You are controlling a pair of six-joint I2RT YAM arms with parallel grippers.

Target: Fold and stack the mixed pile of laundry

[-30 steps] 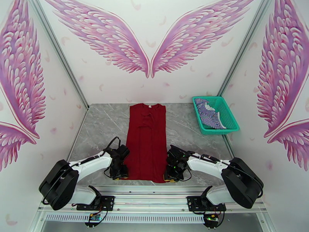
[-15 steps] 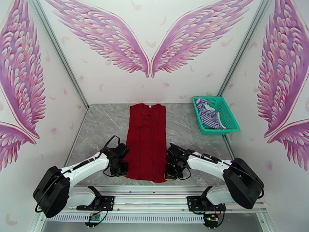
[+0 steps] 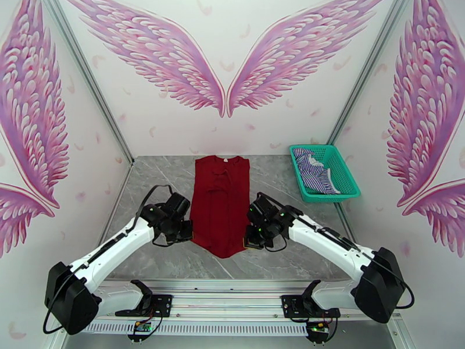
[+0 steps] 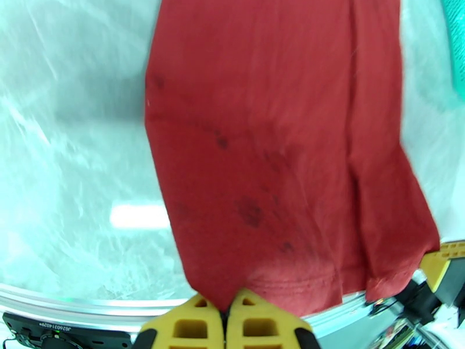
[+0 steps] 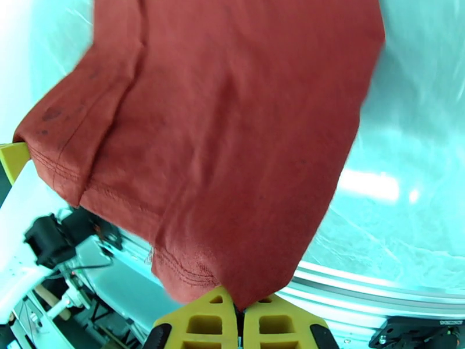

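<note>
Table (image 3: 151, 187): grey marble top, arms bolted at the near edge.

T-shirt (image 3: 221, 199): red, lying lengthwise mid-table as a narrow strip with the sides turned in. The collar is at the far end. The near hem is off the table, hung from its two corners and sagging to a point between them.

Step (judged): the hem-to-collar fold on the T-shirt, at the start of the carry.

Next move (judged): take both corners toward the collar together, level and at matched pace so the strip does not skew. Lay hem on collar edge, then let go.

Basket (image 3: 325, 198): teal mesh, far right of the table, well apart from the T-shirt.

Striped shirt (image 3: 311, 170): crumpled inside the basket, not yet folded.

Arms: both reach forward in mirror pose, one either side of the strip, wrists turned in toward the hem.

Left gripper (image 4: 225, 309): clenched on the left hem corner, yellow pads pressed together with red cloth coming out between them.

Right gripper (image 5: 239, 312): likewise clenched on the right hem corner, stitched hem just beside the pads.
</note>
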